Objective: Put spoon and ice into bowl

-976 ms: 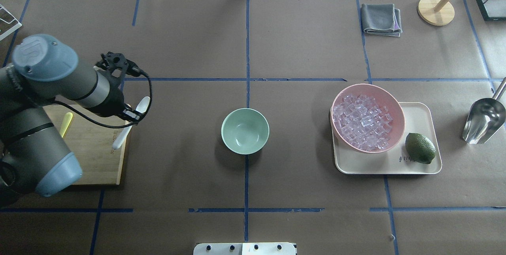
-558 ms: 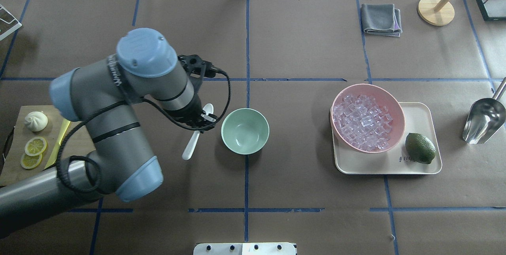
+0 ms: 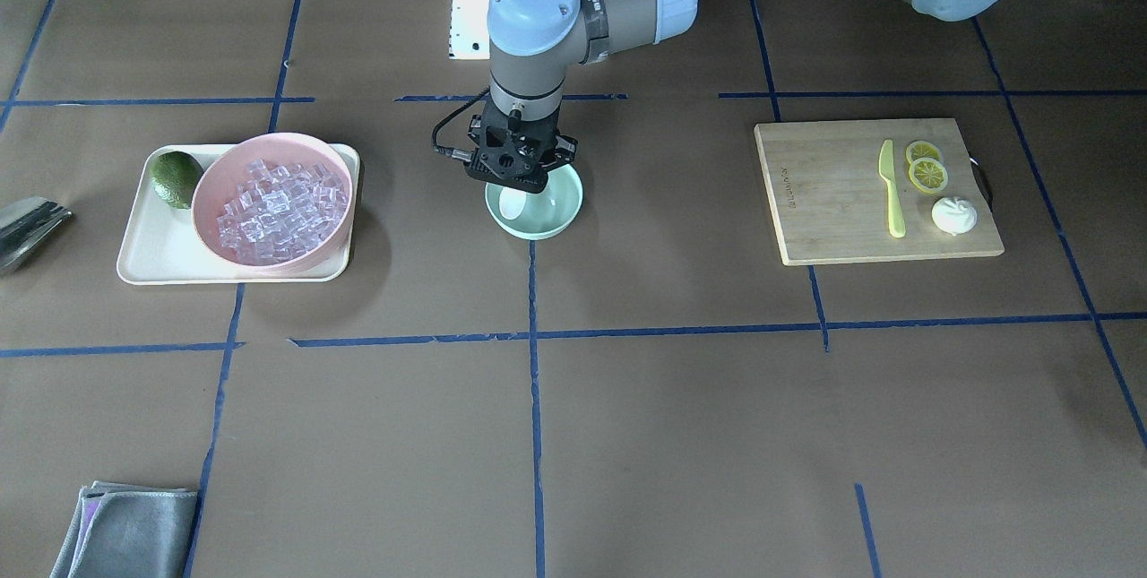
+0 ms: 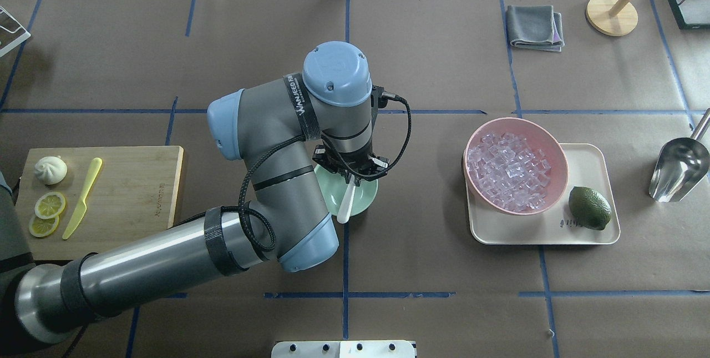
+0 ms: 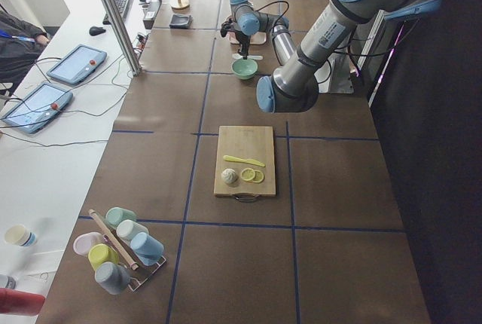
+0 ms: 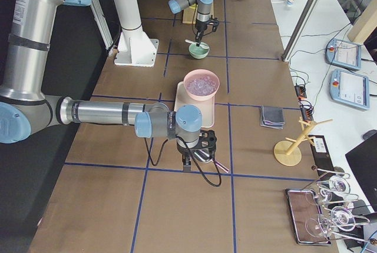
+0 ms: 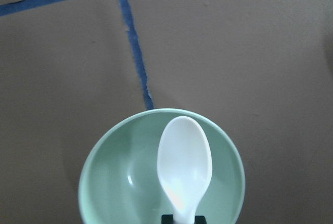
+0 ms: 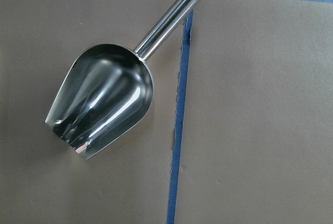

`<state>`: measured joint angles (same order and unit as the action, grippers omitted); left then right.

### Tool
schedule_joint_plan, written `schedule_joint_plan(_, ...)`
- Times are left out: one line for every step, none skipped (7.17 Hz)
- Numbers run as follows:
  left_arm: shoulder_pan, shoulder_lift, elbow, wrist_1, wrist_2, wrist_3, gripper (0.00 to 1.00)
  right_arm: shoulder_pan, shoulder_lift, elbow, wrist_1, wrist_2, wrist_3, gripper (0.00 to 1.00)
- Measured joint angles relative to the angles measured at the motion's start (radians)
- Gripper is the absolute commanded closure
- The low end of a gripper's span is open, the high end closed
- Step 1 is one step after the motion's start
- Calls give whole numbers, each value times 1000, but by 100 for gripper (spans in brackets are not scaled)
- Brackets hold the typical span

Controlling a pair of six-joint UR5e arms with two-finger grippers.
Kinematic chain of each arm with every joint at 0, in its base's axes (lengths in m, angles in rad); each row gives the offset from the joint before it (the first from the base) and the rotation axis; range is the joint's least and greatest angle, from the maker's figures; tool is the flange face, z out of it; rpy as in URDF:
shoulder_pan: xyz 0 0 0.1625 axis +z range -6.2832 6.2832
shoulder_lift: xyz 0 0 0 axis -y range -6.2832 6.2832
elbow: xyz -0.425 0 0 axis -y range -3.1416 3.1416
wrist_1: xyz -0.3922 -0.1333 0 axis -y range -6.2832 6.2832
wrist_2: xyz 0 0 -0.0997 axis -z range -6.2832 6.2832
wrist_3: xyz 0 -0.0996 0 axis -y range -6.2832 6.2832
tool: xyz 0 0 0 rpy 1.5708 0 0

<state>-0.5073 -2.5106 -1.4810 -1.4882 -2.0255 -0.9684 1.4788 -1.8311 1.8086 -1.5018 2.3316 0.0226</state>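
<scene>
My left gripper is clamped on the handle of the spoon and hangs directly above the bowl. The spoon's scoop is over the bowl's inside; if it touches the bottom, I cannot tell. The ice lies heaped in a pink bowl, well apart from the bowl on my right side, on a tray beside an avocado. Farther from the bowl on that same side, my right gripper is above a metal scoop; its fingers are apart.
</scene>
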Motion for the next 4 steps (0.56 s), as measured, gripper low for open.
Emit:
schedule_joint_plan(2,9,-2,5,2,-3,94,0,1,0,0,0,0,0)
schedule_joint_plan(2,26,-11,10,4,-3,91,0,1,0,1,0,0,0)
schedule_joint_plan(3,41,-18,13,4,-2,51,0,1,-1,1,0,0,0)
schedule_joint_plan(3,51,-20,12,4,-2,1,0,1,-1,1,0,-1,0)
